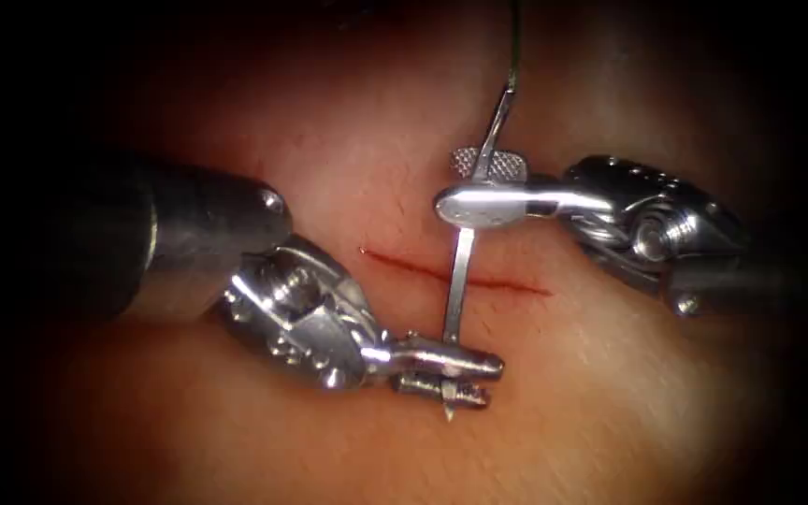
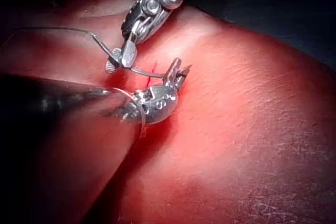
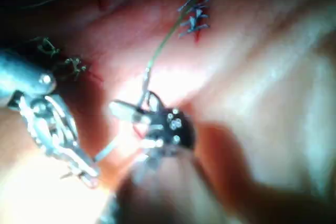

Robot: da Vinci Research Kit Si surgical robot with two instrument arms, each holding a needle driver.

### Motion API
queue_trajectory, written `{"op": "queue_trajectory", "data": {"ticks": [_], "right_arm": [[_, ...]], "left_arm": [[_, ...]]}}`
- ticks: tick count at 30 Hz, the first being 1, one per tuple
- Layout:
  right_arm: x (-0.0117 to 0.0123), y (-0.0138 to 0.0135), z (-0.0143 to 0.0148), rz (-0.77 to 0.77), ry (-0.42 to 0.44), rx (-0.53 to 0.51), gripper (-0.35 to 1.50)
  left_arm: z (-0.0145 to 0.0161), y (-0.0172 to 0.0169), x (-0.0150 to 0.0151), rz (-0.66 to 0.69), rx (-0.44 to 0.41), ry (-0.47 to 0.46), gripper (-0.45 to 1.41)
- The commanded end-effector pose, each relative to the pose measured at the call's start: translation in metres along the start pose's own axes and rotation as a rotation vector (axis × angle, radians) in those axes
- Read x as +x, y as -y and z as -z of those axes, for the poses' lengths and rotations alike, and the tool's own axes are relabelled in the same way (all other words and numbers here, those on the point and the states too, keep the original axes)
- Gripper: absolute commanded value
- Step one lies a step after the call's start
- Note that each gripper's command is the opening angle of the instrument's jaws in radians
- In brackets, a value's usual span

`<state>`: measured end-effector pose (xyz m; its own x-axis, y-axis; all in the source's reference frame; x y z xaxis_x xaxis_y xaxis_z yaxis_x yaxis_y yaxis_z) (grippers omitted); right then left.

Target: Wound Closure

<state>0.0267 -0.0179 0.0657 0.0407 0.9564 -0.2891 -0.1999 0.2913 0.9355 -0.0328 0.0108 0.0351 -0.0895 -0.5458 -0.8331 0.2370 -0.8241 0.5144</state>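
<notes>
Steel needle (image 1: 458, 281) spanning cut (image 1: 516, 283), left tool (image 1: 465, 379) at tip, right tool (image 1: 483, 187) near tail

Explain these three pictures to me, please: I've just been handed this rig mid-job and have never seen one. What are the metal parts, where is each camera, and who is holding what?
This is a bench surgical robot with two thin arms, each ending in a small two-jawed end effector. The wide picture is from an endoscope above and in front. The other two come from cameras riding near each arm's wrist.

The pink surface is the tissue, pork belly, with a short red cut across it.

The left end effector comes in from the endoscope view's left, the right end effector from its right. The curved needle spans the cut and lies above the tissue, not in it. The left jaws are shut on it near its tip, below the cut. The right jaws are shut on it nearer its tail, above the cut. The thread runs up from the tail.

An older stitched cut shows in the right wrist view.
</notes>
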Motion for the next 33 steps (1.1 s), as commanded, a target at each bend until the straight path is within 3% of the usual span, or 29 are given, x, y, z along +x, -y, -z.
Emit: {"op": "queue_trajectory", "data": {"ticks": [1,6,9,10,12,14,29,30,33], "right_arm": [[-0.0002,-0.0004,-0.0010,0.003,0.000,0.002,1.23],[-0.0001,-0.0003,-0.0010,0.002,-0.001,0.006,1.13],[-0.0001,-0.0003,-0.0010,-0.003,-0.001,0.011,0.93],[-0.0001,-0.0003,-0.0010,-0.003,-0.003,0.013,0.79],[-0.0002,-0.0003,-0.0009,-0.002,-0.006,0.020,0.31],[-0.0002,-0.0003,-0.0008,-0.002,-0.005,0.020,-0.35],[0.0006,-0.0007,0.0002,-0.020,-0.037,0.000,-0.35],[0.0007,-0.0008,0.0003,-0.021,-0.039,0.001,-0.35],[0.0009,-0.0007,0.0004,-0.011,-0.042,0.003,-0.35]], "left_arm": [[-0.0006,0.0000,-0.0005,-0.007,0.001,0.000,-0.45],[-0.0007,0.0000,-0.0004,-0.007,0.001,0.000,-0.45],[-0.0007,0.0000,-0.0004,-0.007,0.001,0.000,-0.45],[-0.0007,0.0000,-0.0004,-0.007,0.001,0.000,-0.45],[-0.0007,0.0000,-0.0004,-0.007,0.001,0.000,-0.45],[-0.0007,0.0000,-0.0004,-0.007,0.002,0.001,-0.45],[-0.0010,0.0002,0.0000,0.031,0.003,0.003,-0.45],[-0.0010,0.0004,0.0000,0.098,0.003,0.000,0.05],[-0.0006,0.0011,0.0004,0.247,0.002,-0.008,0.81]]}}
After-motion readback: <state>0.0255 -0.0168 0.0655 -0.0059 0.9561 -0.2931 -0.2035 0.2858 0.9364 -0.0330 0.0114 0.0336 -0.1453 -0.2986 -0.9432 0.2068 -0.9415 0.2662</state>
